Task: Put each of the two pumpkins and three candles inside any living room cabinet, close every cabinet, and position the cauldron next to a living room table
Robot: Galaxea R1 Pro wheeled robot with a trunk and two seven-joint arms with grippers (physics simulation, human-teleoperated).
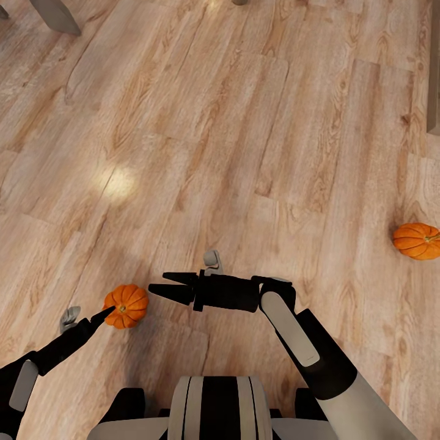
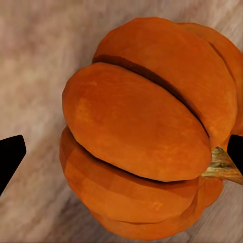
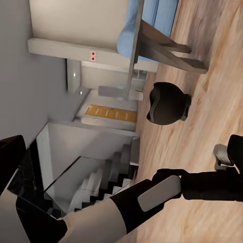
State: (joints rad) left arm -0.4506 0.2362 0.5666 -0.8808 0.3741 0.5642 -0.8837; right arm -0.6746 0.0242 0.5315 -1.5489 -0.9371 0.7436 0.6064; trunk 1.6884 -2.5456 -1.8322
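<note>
One orange pumpkin [image 1: 125, 305] lies on the wooden floor at the lower left. My left gripper [image 1: 101, 318] reaches it from the left, open, with its black fingertips [image 2: 10, 158] standing either side of the pumpkin [image 2: 142, 131], which is close up in the left wrist view. The second pumpkin [image 1: 417, 240] lies far to the right. My right gripper [image 1: 161, 285] hovers just right of the first pumpkin, open and holding nothing. Small grey parts of my own arms stick out by my left and right wrists [image 1: 212, 259]. The black cauldron [image 3: 167, 104] stands on the floor near the table [image 3: 152, 30].
A slanted grey table leg [image 1: 58, 15] shows at the far left of the head view. A pale furniture edge [image 1: 434, 73] runs along the right side. The right wrist view also shows a staircase [image 3: 96, 185] and white walls beyond the cauldron.
</note>
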